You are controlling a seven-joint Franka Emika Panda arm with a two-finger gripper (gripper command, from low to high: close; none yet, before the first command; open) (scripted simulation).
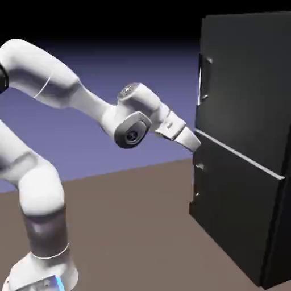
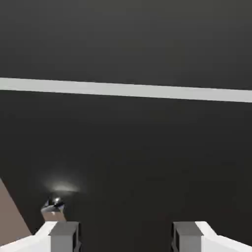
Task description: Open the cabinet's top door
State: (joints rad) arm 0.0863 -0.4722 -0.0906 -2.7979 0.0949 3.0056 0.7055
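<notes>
Exterior: side-on beside the arm, facing the cabinet (image 1: 244, 142).
Hand: close, facing its doors.
Shared: pale seam (image 2: 128, 90).

arm (image 1: 51, 85): glossy white, fat rounded links, thin grey seam rings
wrist (image 1: 132, 129): grey round cap, mid frame
base (image 1: 48, 282): white w/ blue glow, lower left
fingertips (image 2: 64, 235): grey, white-backed

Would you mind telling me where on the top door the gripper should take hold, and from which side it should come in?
Grip the small vertical silvery handle at the top door's edge nearest the arm. It stands out from the flat panel as an upright bar, so come straight at the door front, fingers either side of it. The open gripper now sits lower, by the pale seam, so it probably must rise first.
</notes>
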